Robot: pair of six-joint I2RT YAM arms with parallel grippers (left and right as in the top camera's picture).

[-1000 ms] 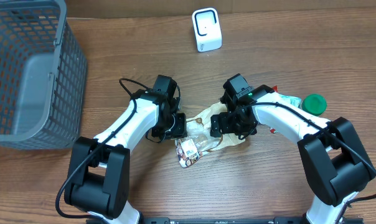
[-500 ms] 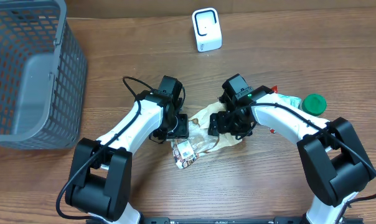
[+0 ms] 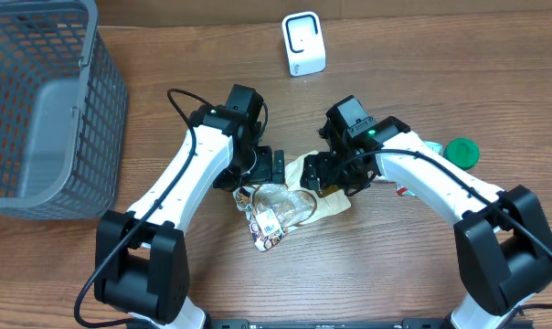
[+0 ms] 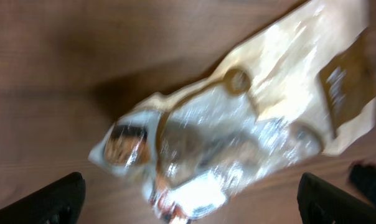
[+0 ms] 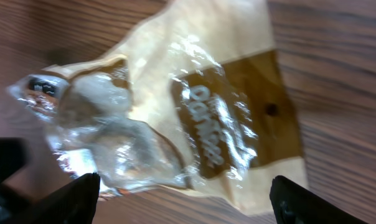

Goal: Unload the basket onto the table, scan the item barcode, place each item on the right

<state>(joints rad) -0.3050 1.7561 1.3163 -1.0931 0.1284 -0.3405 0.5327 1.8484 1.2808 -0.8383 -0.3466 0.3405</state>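
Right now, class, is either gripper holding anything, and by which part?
Nothing is held. The left gripper and right gripper both hang open above the snack bag, which lies loose on the table.

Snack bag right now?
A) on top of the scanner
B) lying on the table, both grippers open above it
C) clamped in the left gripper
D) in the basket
B: the snack bag lies on the table, with the left gripper and right gripper spread wide, gripping nothing.
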